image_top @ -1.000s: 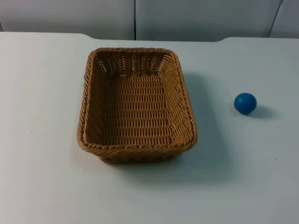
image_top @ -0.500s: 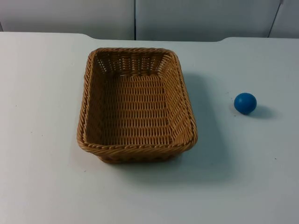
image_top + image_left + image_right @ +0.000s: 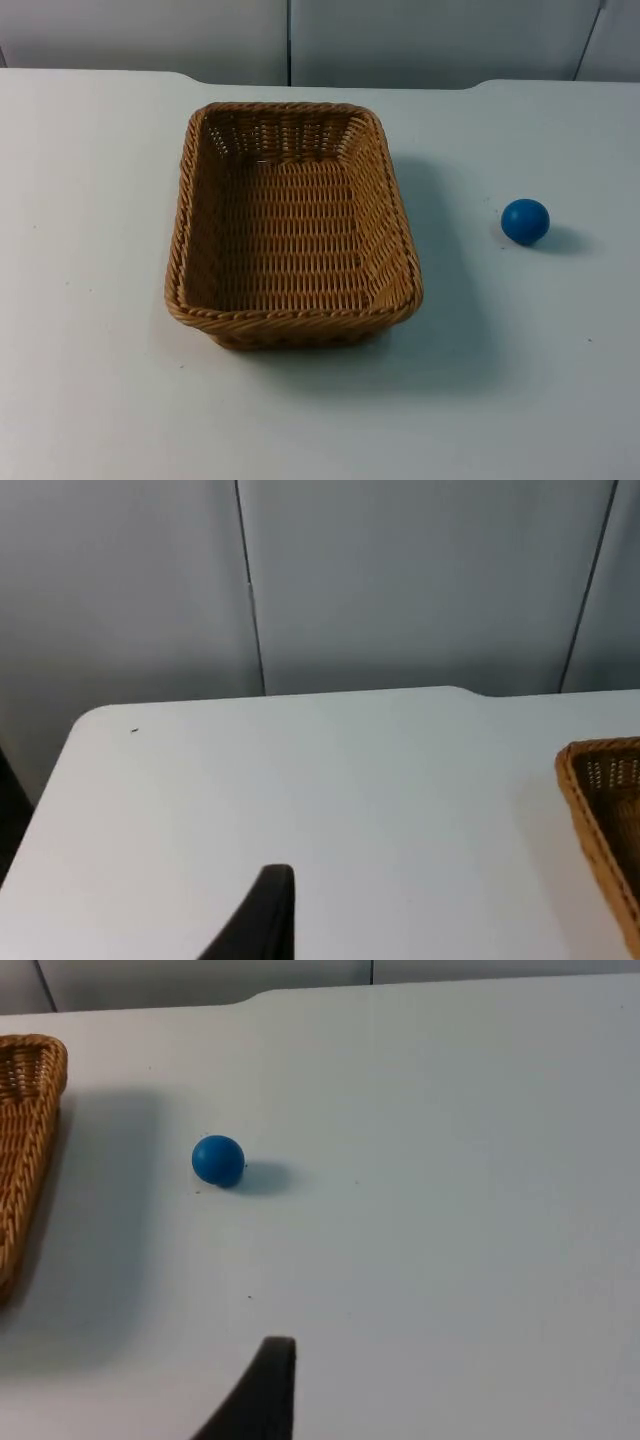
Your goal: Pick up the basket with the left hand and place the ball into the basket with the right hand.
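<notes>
Top view matches a second ago; basket (image 3: 293, 228) sits mid-table, ball (image 3: 525, 221) well apart to its right; I cannot tell either gripper's opening; left arm moves, right arm waits, task unstarted.

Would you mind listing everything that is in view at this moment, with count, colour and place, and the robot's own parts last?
basket: one, tan woven wicker, rectangular, nothing in it, standing on the table's middle.
ball: one, blue, on the table to the right of the basket, apart from it.
table: one, white, under both.
partition wall: grey panels, behind the table's far edge.
left gripper: one black fingertip, over bare table left of the basket, moving.
right gripper: one black fingertip, over bare table, short of the ball.
</notes>
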